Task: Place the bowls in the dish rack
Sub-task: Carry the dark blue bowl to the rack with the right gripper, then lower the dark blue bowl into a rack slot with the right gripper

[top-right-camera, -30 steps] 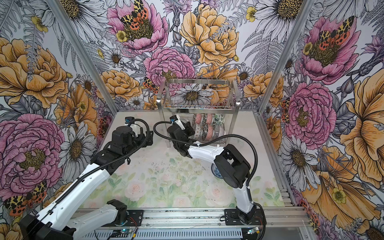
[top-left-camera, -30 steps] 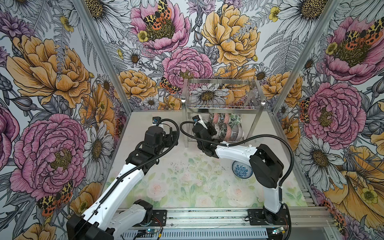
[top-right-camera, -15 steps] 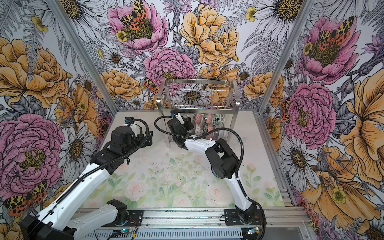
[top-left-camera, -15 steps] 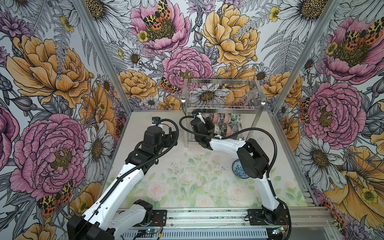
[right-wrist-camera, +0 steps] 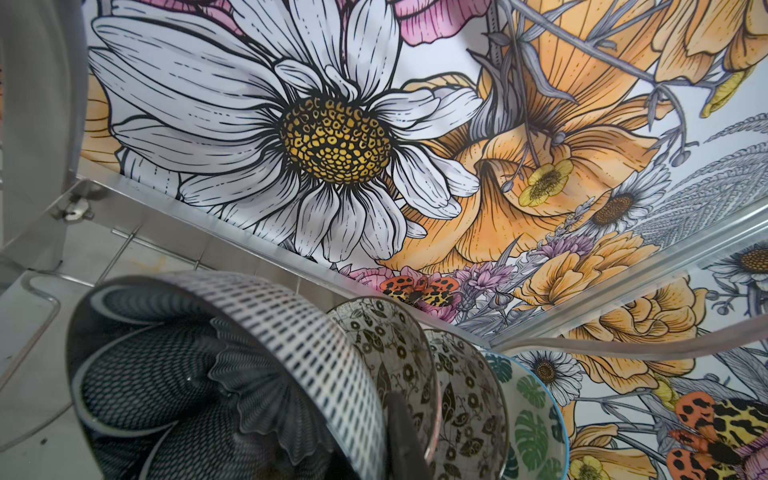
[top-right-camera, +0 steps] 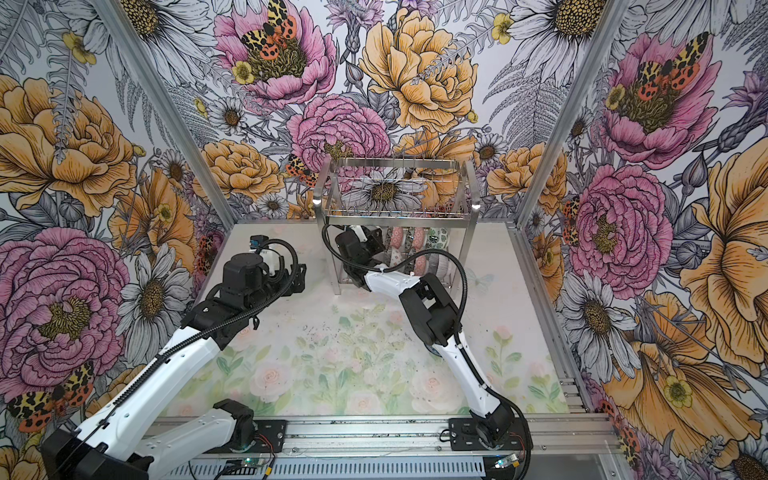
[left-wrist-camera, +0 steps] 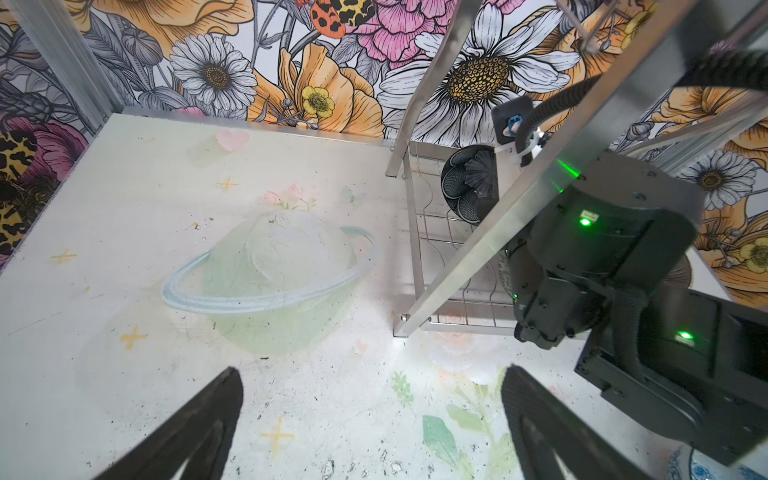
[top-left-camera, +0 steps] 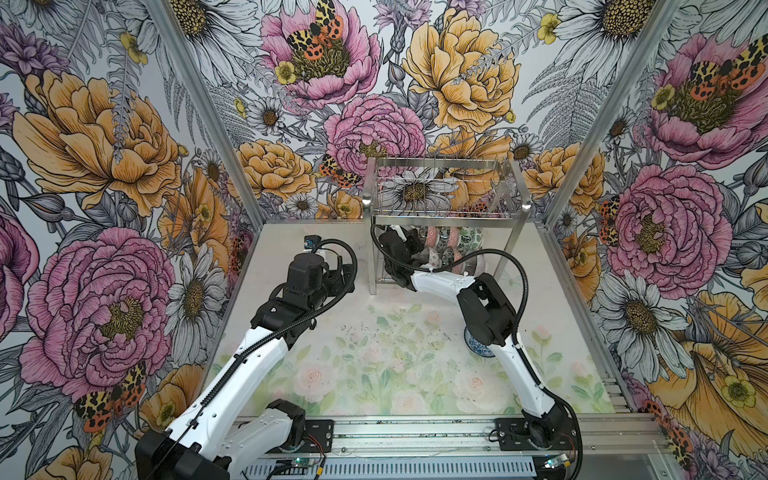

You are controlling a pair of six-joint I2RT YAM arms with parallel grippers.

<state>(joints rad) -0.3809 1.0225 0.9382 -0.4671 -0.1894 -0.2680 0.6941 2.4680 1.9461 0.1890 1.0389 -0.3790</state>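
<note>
beneath the upper shelf of the dish rack [top-left-camera: 446,214], the right gripper [top-left-camera: 415,245] pinches the geometric bowl [right-wrist-camera: 232,374] by its rim, beside the bowls [right-wrist-camera: 469,386] already racked. seat it upright in a free slot before releasing. the left gripper [left-wrist-camera: 372,386] hovers beside the rack, wide open, empty.

The dish rack [top-left-camera: 446,214] stands rearmost on the table [top-left-camera: 374,332], bowls [top-left-camera: 455,239] in its lower shelf.

The left arm [top-left-camera: 249,365] is bent at the elbow, its left gripper [left-wrist-camera: 372,370] angled downward, jaws spread wide. The right arm [top-left-camera: 440,284] stretches forward, right gripper [right-wrist-camera: 390,401] clamped tight.
</note>
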